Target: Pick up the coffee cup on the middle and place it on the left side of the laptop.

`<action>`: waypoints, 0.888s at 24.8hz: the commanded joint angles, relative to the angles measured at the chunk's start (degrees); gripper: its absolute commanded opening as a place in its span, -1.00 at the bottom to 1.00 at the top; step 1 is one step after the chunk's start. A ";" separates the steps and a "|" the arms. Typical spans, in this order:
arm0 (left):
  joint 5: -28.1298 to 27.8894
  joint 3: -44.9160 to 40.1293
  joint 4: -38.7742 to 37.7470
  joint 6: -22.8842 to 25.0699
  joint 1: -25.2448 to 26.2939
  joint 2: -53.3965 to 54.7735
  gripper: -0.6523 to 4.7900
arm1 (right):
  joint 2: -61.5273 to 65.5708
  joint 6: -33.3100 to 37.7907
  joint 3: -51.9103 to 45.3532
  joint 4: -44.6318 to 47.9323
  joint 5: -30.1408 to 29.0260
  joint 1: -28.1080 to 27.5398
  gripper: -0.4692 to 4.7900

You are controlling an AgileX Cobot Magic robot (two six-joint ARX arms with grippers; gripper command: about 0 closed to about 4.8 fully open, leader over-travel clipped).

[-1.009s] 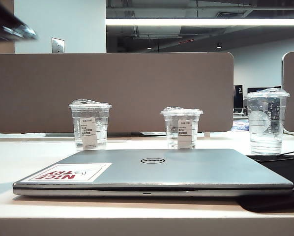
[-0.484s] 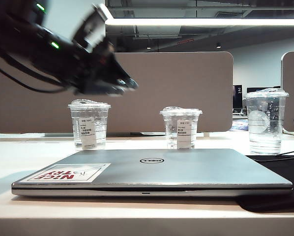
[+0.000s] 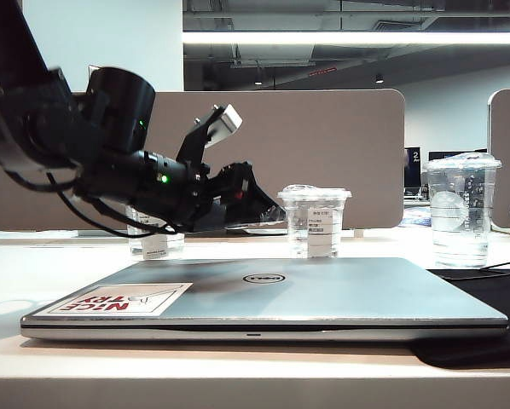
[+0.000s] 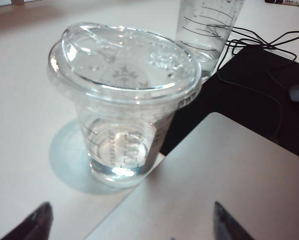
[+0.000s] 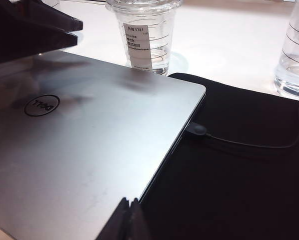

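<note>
Left gripper (image 3: 259,203) reached level behind laptop's (image 3: 323,294) middle, jaws parted, just short of coffee cup (image 3: 315,221); absent a second ago. Right gripper (image 5: 129,220) clenched, near laptop's right edge.

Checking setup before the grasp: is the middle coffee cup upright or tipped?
Upright. The coffee cup stands on its base behind the laptop, clear lid on top; the open left gripper faces it without touching it.

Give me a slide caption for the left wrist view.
Open left gripper faces the lidded clear ribbed coffee cup beside the silver-grey laptop.

left claw (image 3: 268,204) beside coffee cup (image 3: 315,221), behind laptop (image 3: 323,294)
</note>
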 commanded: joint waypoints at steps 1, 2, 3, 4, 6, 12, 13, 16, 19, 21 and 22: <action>-0.17 0.37 7.04 0.00 -0.09 2.38 0.74 | -0.09 0.04 -0.24 1.03 0.02 0.07 -0.84; -0.37 1.05 7.26 -0.07 -0.09 3.43 0.76 | -0.09 0.07 -0.24 1.05 0.02 0.07 -0.84; -0.33 1.86 7.23 -0.55 -0.09 4.37 0.89 | -0.09 0.04 -0.24 1.03 0.02 0.07 -0.84; 0.11 2.93 7.19 -1.31 -0.11 5.40 1.00 | -0.09 0.04 -0.24 1.05 0.00 0.07 -0.84; 0.17 5.31 6.73 -1.60 -0.11 7.37 1.00 | -0.09 0.04 -0.24 1.03 0.02 0.04 -0.84; 2.03 10.12 4.28 -1.49 -0.15 10.36 1.00 | -0.09 0.04 -0.24 1.03 0.00 0.04 -0.84; 2.03 10.64 4.35 -1.51 -0.28 10.78 1.00 | -0.09 0.04 -0.24 1.03 0.00 0.04 -0.84; 2.99 11.72 5.62 -1.29 -0.68 12.17 1.00 | -0.09 0.04 -0.24 1.01 0.00 0.04 -0.84; 3.06 11.72 6.12 0.39 -1.22 12.98 1.00 | -0.09 0.04 -0.24 1.03 0.00 0.04 -0.84; 1.92 11.72 6.36 2.47 -1.95 13.29 1.00 | -0.09 0.04 -0.24 1.03 0.00 0.04 -0.84; 1.33 11.80 6.73 2.67 -2.36 13.51 1.00 | -0.09 0.04 -0.24 1.01 0.00 0.04 -0.84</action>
